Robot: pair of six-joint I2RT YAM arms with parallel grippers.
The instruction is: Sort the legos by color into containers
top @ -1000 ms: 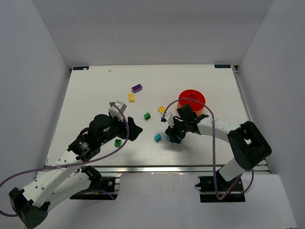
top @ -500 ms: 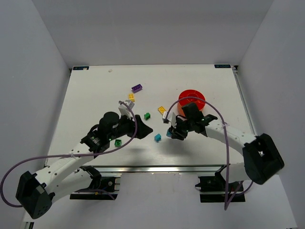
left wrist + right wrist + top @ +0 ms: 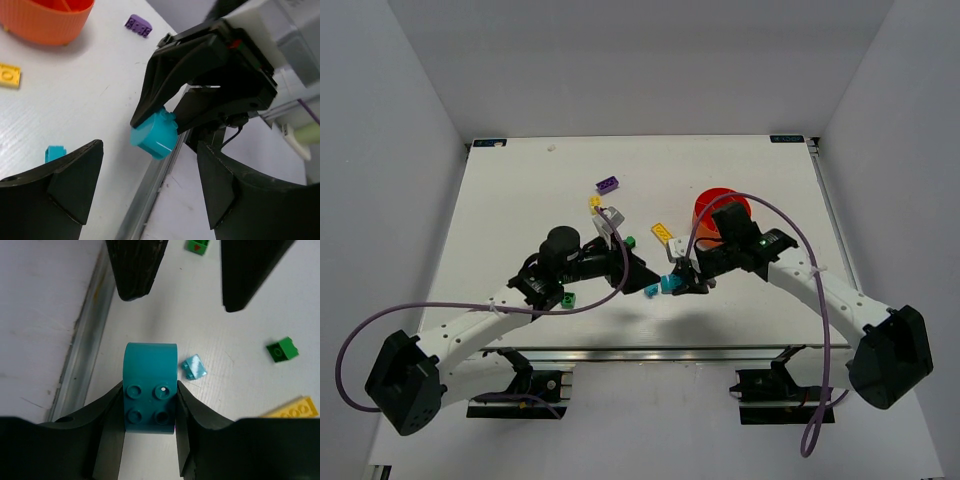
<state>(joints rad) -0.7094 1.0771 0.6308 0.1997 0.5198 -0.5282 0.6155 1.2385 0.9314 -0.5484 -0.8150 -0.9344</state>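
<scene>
1 teal brick (image 3: 150,377) clamped in my right claw (image 3: 678,283), above tabletop (image 3: 520,200) | my left claw (image 3: 642,277) wide open, empty, just beside

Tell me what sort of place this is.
Probably a robotics lab test cell: a white table boxed by plain walls, two arms bolted at its edge, toy bricks and a bowl.

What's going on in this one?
The right gripper has its jaws shut on a teal brick, held above the table near its front edge. The left gripper hangs open opposite it, holding nothing. A smaller teal brick and a purple brick lie loose; the orange bowl sits beyond.
</scene>
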